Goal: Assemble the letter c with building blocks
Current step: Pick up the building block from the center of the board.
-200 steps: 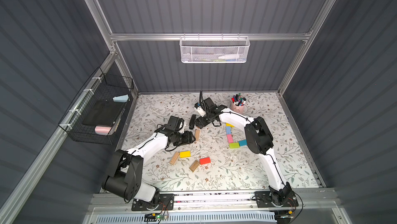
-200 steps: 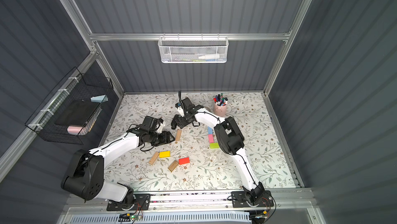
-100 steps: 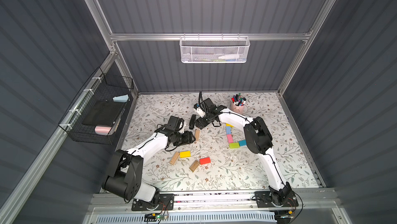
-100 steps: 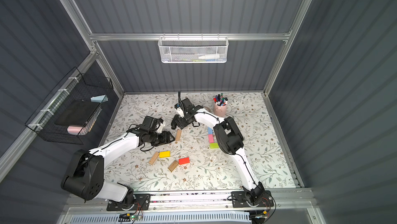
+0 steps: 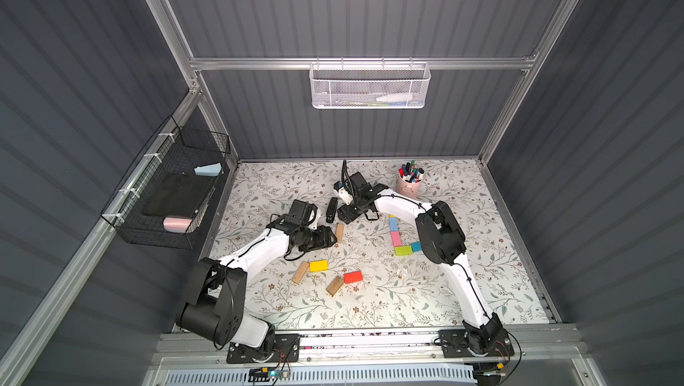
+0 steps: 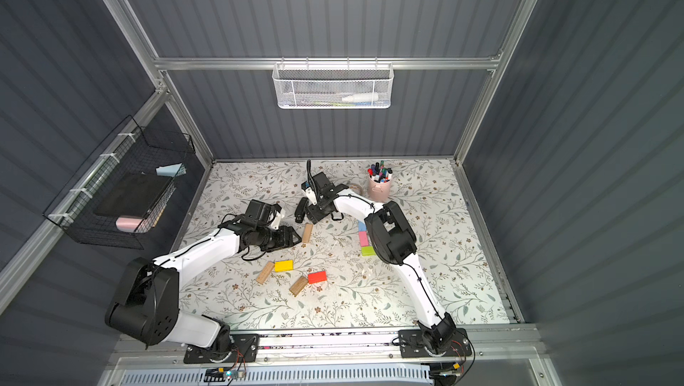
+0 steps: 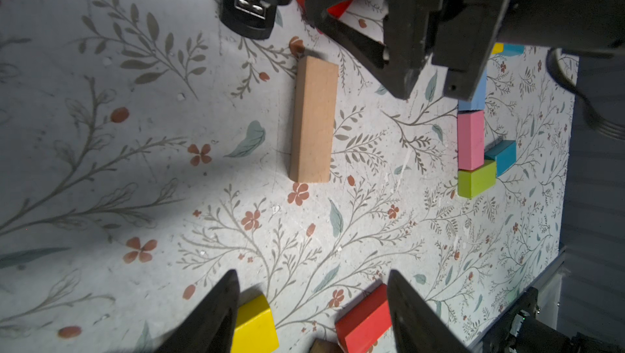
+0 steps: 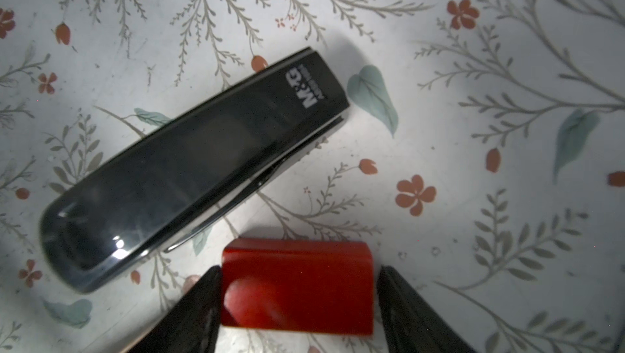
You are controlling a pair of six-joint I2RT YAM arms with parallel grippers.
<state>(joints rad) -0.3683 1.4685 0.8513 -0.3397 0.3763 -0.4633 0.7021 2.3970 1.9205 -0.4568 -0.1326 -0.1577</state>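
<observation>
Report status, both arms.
Left gripper: jaws open, empty. Right gripper: jaws straddling red block, not clamped. Black stapler close beside block, apart.

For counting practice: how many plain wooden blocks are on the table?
3 wooden blocks: one by the left pincer, one beside the yellow block, one beside the red block. Arms may hide others.

The right gripper [image 8: 299, 270] is closing: its jaws are drawing in on the red block [image 8: 297, 287] sitting between them, in the far half of the table [image 5: 481, 291]. One of its fingers [image 8: 203, 304] is now pressing up against one end of the block, while the other is standing just beside the opposite end with a sliver of gap; whether the grip is made cannot be told. The right arm [image 5: 440, 234] is easing its elbow slightly toward the table's left edge.
</observation>
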